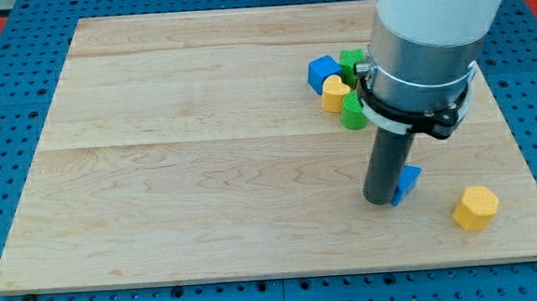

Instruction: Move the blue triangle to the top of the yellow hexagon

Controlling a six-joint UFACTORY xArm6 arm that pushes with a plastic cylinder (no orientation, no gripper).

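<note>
The blue triangle [407, 182] lies on the wooden board [203, 154] at the lower right, partly hidden behind my rod. My tip [380, 201] rests on the board, touching the triangle's left side. The yellow hexagon [476, 207] sits to the right of the triangle and a little lower, apart from it by a small gap.
A cluster of blocks sits at the upper right: a blue cube [323, 72], a yellow heart [335, 94], a green block [352, 60] and another green block [353, 114], partly hidden by the arm. The board's right edge is near the hexagon.
</note>
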